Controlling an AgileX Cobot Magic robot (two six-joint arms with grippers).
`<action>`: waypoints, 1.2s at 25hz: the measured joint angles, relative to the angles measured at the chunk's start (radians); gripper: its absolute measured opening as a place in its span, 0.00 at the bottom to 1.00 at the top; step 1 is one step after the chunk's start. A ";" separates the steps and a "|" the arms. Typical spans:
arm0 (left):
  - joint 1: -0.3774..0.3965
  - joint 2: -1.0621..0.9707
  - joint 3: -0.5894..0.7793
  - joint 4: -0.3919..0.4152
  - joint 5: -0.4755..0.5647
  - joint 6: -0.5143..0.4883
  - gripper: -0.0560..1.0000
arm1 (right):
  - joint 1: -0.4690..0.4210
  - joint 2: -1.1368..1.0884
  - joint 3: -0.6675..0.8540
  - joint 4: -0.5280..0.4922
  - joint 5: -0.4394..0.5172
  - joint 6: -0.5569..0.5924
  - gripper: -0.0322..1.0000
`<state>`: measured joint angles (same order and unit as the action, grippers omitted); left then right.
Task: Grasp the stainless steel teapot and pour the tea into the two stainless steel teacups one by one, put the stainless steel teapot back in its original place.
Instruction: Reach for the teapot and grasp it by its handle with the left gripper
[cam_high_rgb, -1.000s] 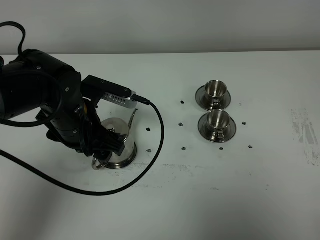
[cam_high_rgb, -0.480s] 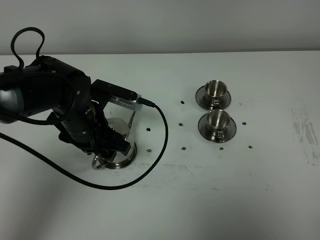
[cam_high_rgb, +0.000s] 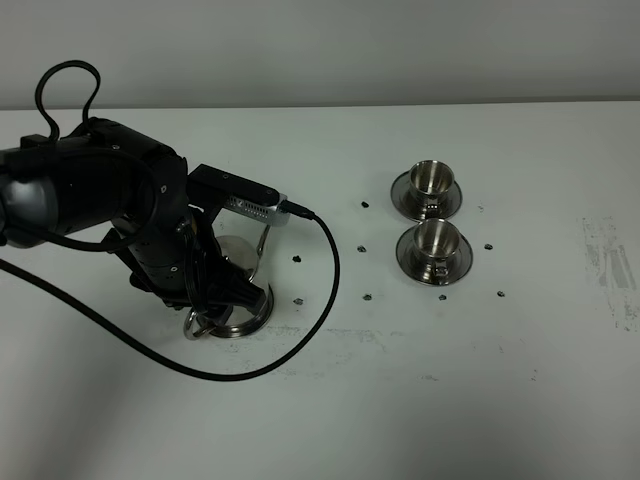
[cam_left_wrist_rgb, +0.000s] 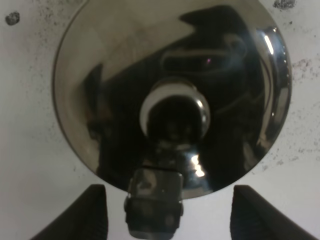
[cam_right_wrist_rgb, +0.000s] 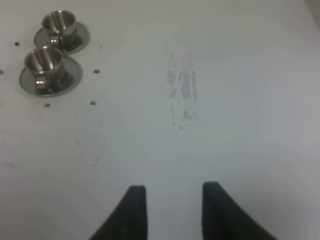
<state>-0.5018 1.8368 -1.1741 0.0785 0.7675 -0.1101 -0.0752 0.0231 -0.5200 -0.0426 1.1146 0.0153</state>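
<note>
The left pincer hangs released above the stainless steel teapot, fingers either side of its handle; the pot stands at the left of the table. The right pincer is released, idle. If the fingers close off-centre, the polished handle may slip

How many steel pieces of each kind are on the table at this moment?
Teapot: 1
Teacups: 2
Cup saucers: 2
Total: 5
</note>
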 joint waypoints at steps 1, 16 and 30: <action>0.000 0.000 0.000 0.000 0.000 0.000 0.56 | 0.000 0.000 0.000 0.000 0.000 0.000 0.31; 0.000 0.000 0.000 0.019 -0.019 0.004 0.56 | 0.000 0.000 0.000 0.000 0.000 0.000 0.31; 0.000 0.029 0.000 0.020 -0.044 0.008 0.56 | 0.000 0.000 0.000 0.000 0.000 0.001 0.31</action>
<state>-0.5018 1.8660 -1.1741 0.0988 0.7230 -0.1023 -0.0752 0.0231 -0.5200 -0.0426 1.1146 0.0162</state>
